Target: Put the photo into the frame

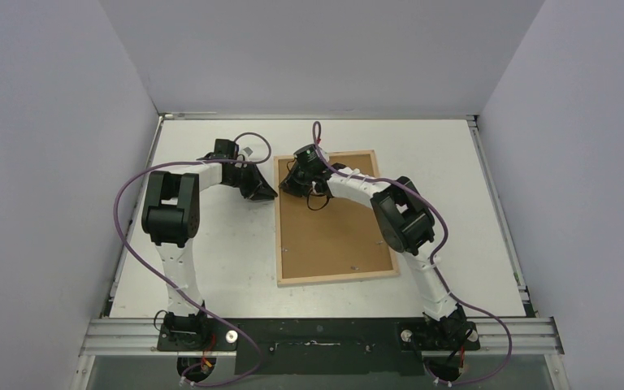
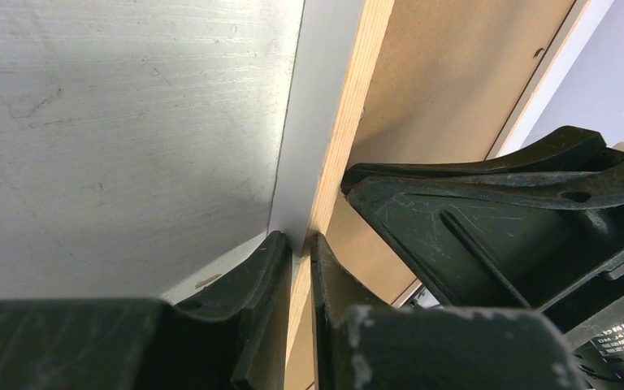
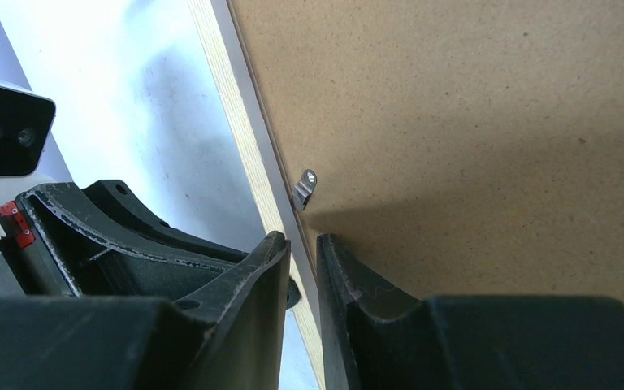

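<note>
The frame point(image 1: 337, 277) lies back-up on the table, its pale wood rim around a brown hardboard backing point(image 1: 333, 236). The photo does not show in any view. My left gripper point(image 1: 273, 193) sits at the frame's left side near the far corner. In the left wrist view the left gripper point(image 2: 298, 237) is shut on the wood rim point(image 2: 353, 97), one finger on each side. My right gripper point(image 1: 284, 185) reaches the same side from over the backing. In the right wrist view the right gripper point(image 3: 302, 237) is opening around the rim point(image 3: 227, 89), just below a small metal clip point(image 3: 304, 188).
The white table point(image 1: 211, 268) is walled by grey panels on three sides. The two grippers are very close together; the right arm's fingers point(image 2: 487, 219) fill the left wrist view's right side. Purple cables loop off both arms.
</note>
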Robot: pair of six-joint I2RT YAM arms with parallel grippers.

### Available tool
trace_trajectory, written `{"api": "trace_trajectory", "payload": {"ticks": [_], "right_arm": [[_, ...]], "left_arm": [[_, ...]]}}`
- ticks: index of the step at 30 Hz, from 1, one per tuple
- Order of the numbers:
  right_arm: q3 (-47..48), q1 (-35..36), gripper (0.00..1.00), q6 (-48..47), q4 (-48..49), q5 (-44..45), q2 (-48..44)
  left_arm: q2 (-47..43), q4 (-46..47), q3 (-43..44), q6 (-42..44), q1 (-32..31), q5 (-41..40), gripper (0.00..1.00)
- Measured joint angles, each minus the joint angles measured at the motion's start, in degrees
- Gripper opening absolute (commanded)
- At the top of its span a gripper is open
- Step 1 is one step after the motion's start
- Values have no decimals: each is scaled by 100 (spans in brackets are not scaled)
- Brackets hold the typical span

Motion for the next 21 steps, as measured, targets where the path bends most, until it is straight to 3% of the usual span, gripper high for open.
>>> {"api": "trace_trajectory", "payload": {"ticks": [21], "right_arm": [[131,-31,29,170,509,-52,229]], "left_arm": [[50,-90,74,15,4,35,4]]}}
